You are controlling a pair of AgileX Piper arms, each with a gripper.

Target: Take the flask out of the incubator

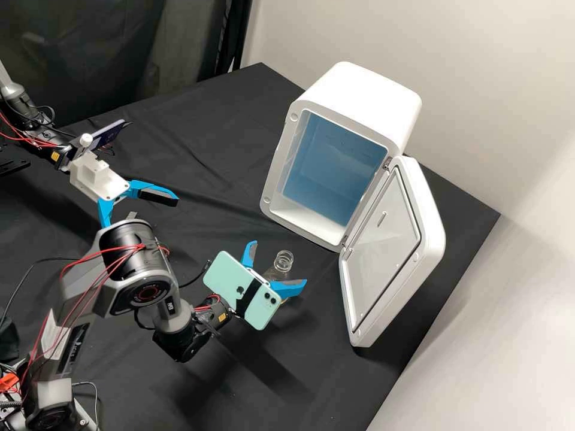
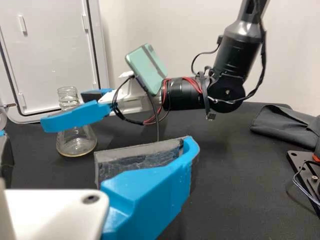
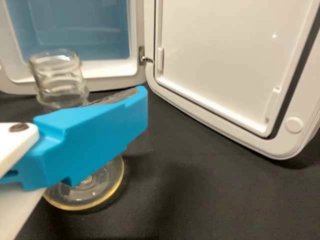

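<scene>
- Two slips could happen here. The small clear glass flask with a wide bottom [image 1: 285,258] stands on the black cloth-covered bench [image 1: 197,143]. It is outside the white box-shaped incubator with the blue inside [image 1: 359,96], just in front of its open mouth.
- The right gripper [image 1: 277,264] has its blue fingers spread, one on each side of the flask. If it pulls away crooked, I think a finger could bump the glass and tip it over.
- The flat white incubator door [image 1: 389,251] hangs wide open just beside the flask, toward the bench's right edge. A wide swing of the arm could hit it.
- The right arm reaches out low, with its gripper level with the flask's neck.
- The left gripper [image 1: 141,206] hangs over the left part of the bench, well apart from the flask. Its fingers are spread and hold nothing.
</scene>
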